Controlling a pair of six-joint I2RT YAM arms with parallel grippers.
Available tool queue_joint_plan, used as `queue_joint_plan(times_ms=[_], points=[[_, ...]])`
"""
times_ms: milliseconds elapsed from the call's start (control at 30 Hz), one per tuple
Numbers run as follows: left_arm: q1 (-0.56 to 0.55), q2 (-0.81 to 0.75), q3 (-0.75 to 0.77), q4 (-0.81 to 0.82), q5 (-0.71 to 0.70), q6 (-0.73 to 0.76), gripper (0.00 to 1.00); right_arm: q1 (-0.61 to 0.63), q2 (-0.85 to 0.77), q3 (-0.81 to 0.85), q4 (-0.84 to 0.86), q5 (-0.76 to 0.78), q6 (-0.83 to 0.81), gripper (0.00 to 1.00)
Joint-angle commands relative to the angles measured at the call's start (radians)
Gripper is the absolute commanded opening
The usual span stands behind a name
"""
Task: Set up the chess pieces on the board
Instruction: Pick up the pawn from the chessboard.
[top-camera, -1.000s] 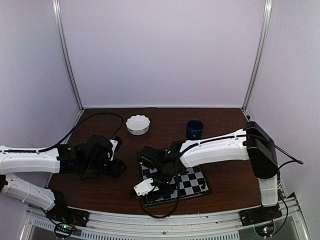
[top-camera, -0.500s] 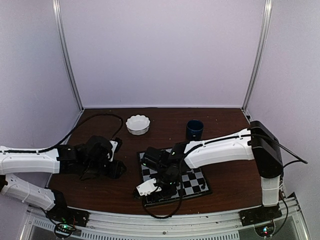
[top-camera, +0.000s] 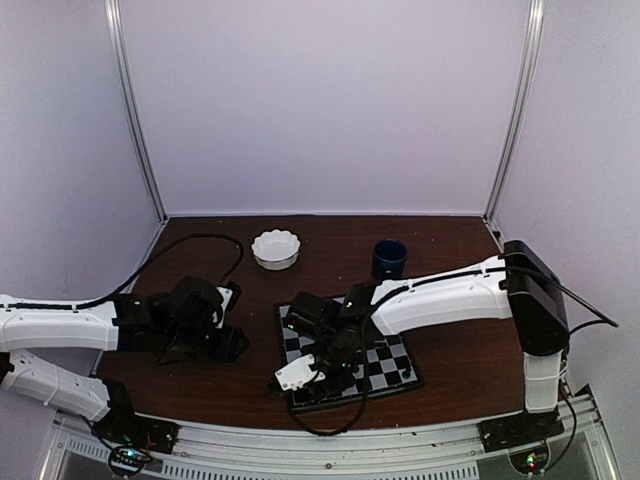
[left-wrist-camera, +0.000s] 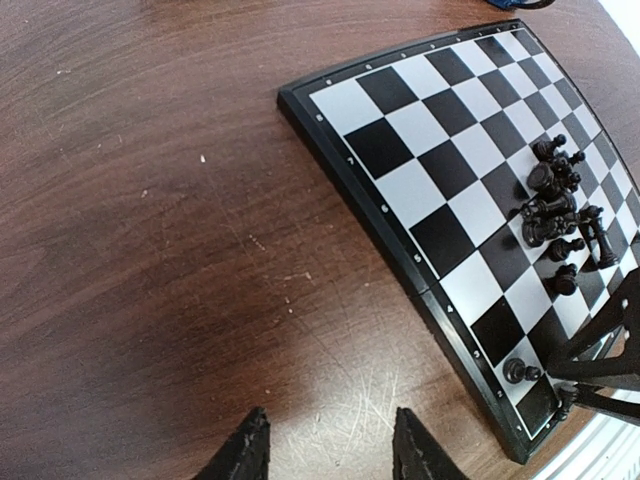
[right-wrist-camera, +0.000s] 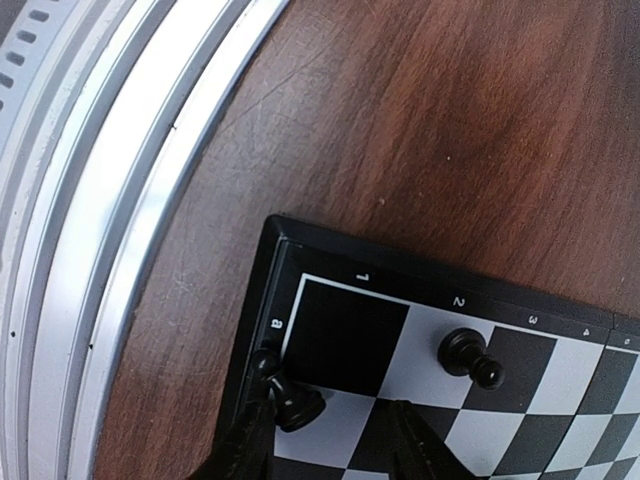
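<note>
The board (top-camera: 392, 360) lies at the near middle of the table. In the left wrist view the board (left-wrist-camera: 440, 150) carries a cluster of several black chess pieces (left-wrist-camera: 556, 205) and a lone pawn (left-wrist-camera: 515, 371) near its corner. My left gripper (left-wrist-camera: 330, 445) is open and empty over bare wood, left of the board. My right gripper (right-wrist-camera: 330, 445) is open over the board's near-left corner (right-wrist-camera: 345, 335). A tilted black piece (right-wrist-camera: 298, 402) leans against its left finger (right-wrist-camera: 245, 450) at the board's edge. An upright pawn (right-wrist-camera: 468, 355) stands one square away.
A white scalloped bowl (top-camera: 276, 249) and a dark blue mug (top-camera: 389, 259) stand behind the board. The table's metal front rail (right-wrist-camera: 110, 200) runs close to the board's corner. A black cable loops across the left of the table (top-camera: 190, 245).
My right arm has shifted slightly over the board's near-left part. My left gripper has drifted a little toward the near left. Nothing was picked up or let go.
</note>
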Motion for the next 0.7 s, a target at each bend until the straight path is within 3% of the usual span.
queue_joint_plan(times_ms=[0,667], points=[[0.008,-0.011,-0.007,0.013,0.007,-0.012,0.43,0.0,0.011,0.036,-0.034,-0.034,-0.034,0.41],[0.008,-0.011,0.001,0.023,0.013,-0.011,0.43,0.008,0.043,0.048,-0.054,-0.057,-0.028,0.22]])
